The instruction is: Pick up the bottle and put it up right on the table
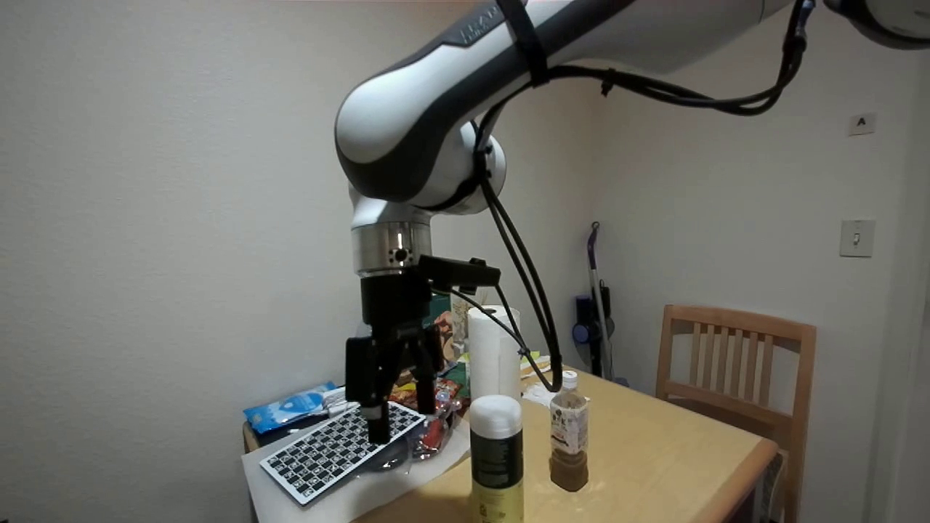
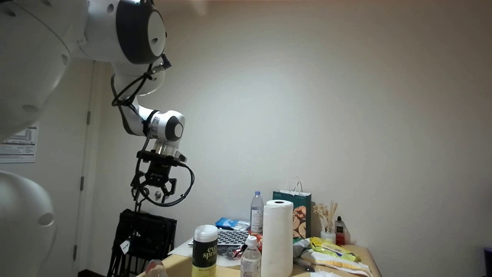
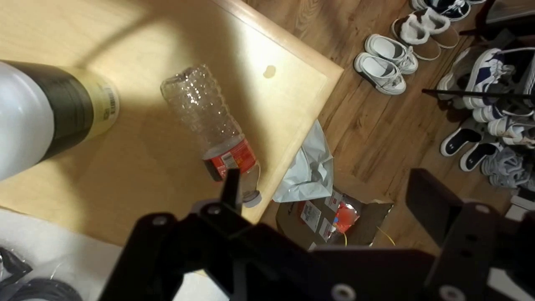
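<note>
Progress: early, approach stage by my reading; no step of the task itself shows as complete. Bottle (image 3: pixel 219 140) (clear, red-labelled) lies on its side on the desk (image 3: pixel 288 83), left of centre in the wrist frame, base toward upper left, cap (image 3: pixel 252 199) just beside the desk's edge near the middle of the frame. Taken as the target because it is the one seen lying down; the canister (image 3: pixel 71 104) at the left edge of the same frame and a second bottle (image 1: pixel 569 436), brown in its lower part, right of centre in the lower frame of an exterior view, both stand upright. Claw (image 3: pixel 326 184) is spread wide, nothing gripped; the gap between its fingers (image 3: pixel 231 188) falls to the right of the bottle, against the desk's edge and the floor (image 3: pixel 363 138). The finger at frame left overlaps the bottle near the cap; contact cannot be confirmed from this angle, probably overlap in sight only. Done: at most, rough positioning near the bottle. Left, as judged: shift toward frame left, descend, close across the body, lift, turn the bottle base-down, set it on the desk, release. Caution: with the cap so near the edge, a nudge during descent could push it off.
</note>
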Available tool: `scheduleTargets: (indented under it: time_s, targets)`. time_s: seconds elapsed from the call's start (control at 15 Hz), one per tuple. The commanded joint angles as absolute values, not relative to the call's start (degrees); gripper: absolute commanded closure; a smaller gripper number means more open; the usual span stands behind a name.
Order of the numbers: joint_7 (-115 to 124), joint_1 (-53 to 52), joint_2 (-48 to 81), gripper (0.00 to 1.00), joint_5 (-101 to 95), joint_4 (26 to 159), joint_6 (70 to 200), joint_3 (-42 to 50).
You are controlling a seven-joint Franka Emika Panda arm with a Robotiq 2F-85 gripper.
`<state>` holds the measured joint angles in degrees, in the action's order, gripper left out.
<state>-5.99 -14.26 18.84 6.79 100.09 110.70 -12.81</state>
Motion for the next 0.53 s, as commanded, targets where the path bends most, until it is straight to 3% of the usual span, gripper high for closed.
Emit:
scheduleTargets:
  time_s: [0.0, 0.47]
  targets:
    - [-5.86, -14.13, 18.95, 0.0, 6.69, 100.27, 110.48, -13.03]
    - [-10.31, -16.29, 20.62, 0.0, 2.67, 103.27, 110.61, -14.62]
